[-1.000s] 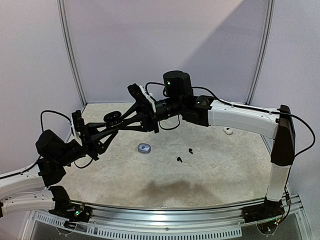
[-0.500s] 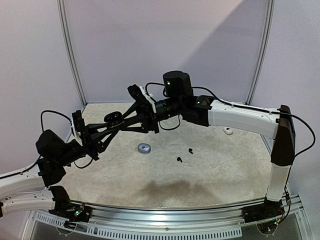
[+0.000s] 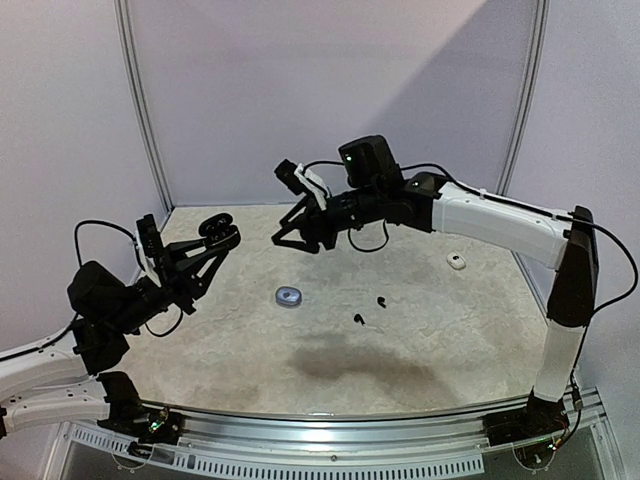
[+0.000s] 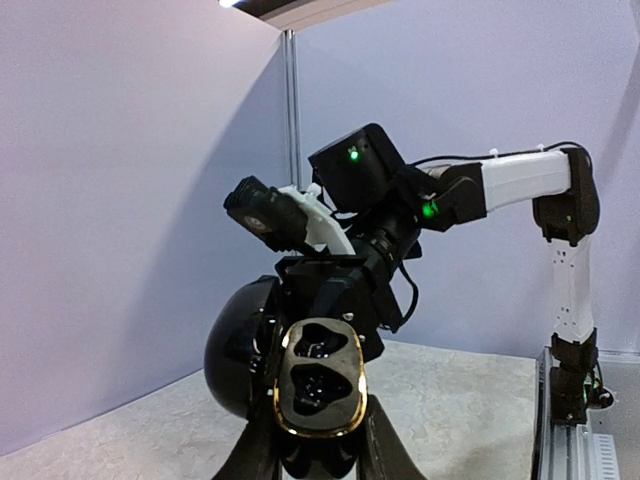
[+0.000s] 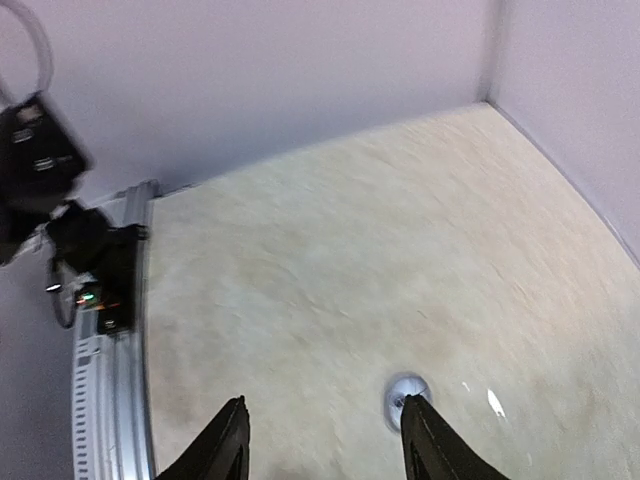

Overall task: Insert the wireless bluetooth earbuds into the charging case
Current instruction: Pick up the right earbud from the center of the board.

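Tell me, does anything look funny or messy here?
A little. The black charging case hangs open in the left gripper, up off the table. Its slots look empty, while two black earbuds lie loose on the table.
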